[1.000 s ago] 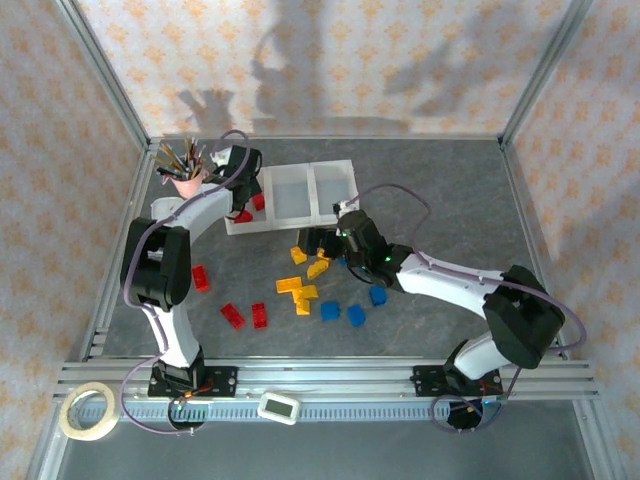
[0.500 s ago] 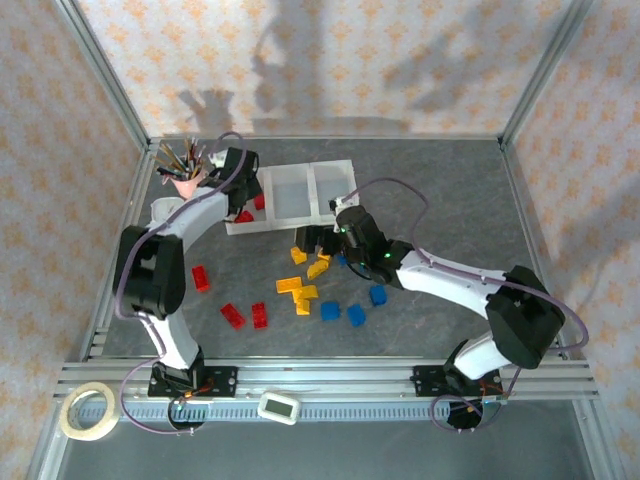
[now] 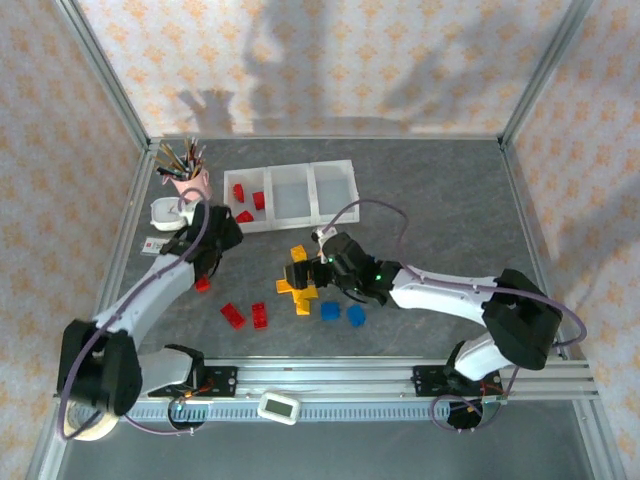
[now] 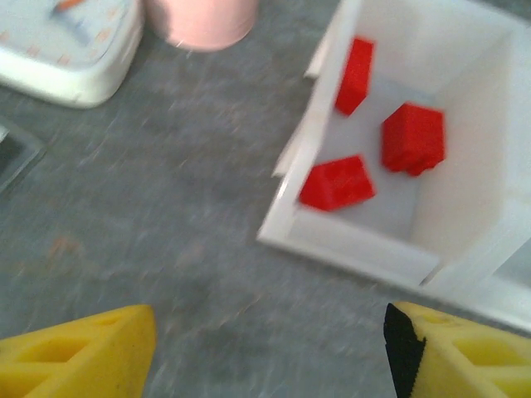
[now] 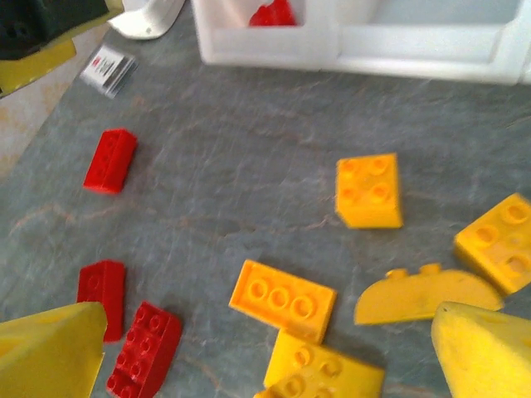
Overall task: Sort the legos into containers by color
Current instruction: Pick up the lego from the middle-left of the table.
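Left gripper (image 4: 270, 332) wide open, empty; tray (image 4: 348, 245) holding red bricks (image 4: 412, 137) at its 1 o'clock. Right gripper (image 5: 270, 332) wide open, empty, over loose yellow bricks (image 5: 284, 300). Bricks look light, rigid and slick, so I'd pinch the flat sides.

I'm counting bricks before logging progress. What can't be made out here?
- Top view: the right gripper covers some yellow legos, so their count is unsure.
- Right wrist view: the top edge cuts off the containers.
- Left wrist view: blur hides the studs on the red legos.

free: bare table (image 3: 450, 200) right of containers (image 3: 300, 222) | obstacle: pencil cup (image 3: 193, 183) just left of containers
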`<state>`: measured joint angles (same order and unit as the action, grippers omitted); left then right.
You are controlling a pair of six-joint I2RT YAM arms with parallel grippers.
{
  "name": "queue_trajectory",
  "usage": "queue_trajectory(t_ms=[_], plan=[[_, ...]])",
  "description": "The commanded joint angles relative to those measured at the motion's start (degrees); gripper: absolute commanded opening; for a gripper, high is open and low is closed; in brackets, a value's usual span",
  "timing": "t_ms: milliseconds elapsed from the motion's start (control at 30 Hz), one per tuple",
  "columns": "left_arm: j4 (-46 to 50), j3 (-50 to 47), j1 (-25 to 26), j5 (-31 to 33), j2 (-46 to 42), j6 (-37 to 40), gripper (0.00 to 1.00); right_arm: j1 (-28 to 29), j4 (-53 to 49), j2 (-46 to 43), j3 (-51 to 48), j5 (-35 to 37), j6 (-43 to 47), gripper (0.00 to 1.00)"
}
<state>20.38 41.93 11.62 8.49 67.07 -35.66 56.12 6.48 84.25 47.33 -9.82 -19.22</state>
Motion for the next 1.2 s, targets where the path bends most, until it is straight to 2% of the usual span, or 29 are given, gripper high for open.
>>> queue_trajectory(t_ms=[0,167,467,833,1167], plan=[[2.99,-5.29,-0.08,4.55,-5.30,-5.74,0.80,2.65,2.94,-0.41,-1.03,2.12,0.30,1.00],[4.50,-10.30,-0.35,7.65,-7.39,-9.25,0.86,6.04,3.94,2.54,0.14,3.38,-0.36,1.00],[-1.99,-15.72,-3.45,3.31,-2.58,-10.31,0.86,6.31,6.48,4.52,-0.24,3.39,-2.88,1.00],[-5.01,-14.25,-4.06,1.45,3.80,-7.94,0.68,6.33,5.73,5.95,1.13,3.96,-2.68,1.00],[-6.14,-13.91,-4.04,0.14,5.86,-7.14,0.46,6.36,5.71,7.85,2.60,4.20,-2.18,1.00]])
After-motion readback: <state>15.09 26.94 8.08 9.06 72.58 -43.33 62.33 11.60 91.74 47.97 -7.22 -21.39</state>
